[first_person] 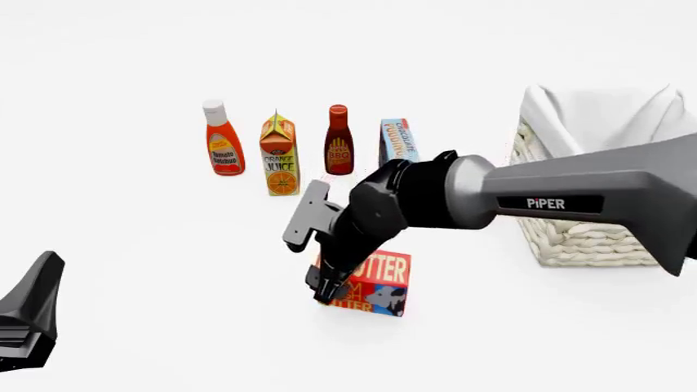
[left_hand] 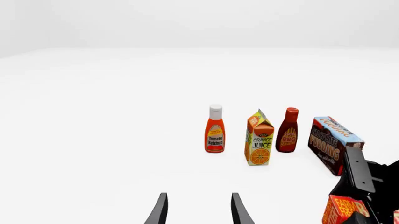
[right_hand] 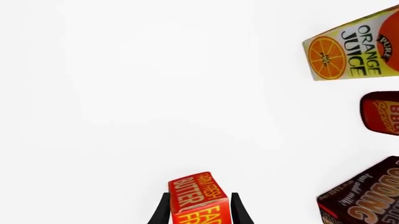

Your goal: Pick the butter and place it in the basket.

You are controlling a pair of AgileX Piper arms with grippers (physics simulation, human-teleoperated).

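Right gripper (right_hand: pixel 201 210) down over the butter (right_hand: pixel 198 198), fingers spread and straddling the box, no visible squeeze yet. Best to settle lower, centre the box between the fingers and close squarely on its long faces before lifting toward the basket (first_person: pixel 583 233), off to the gripper's right. Left gripper (left_hand: pixel 198 210) spread and empty, well clear.
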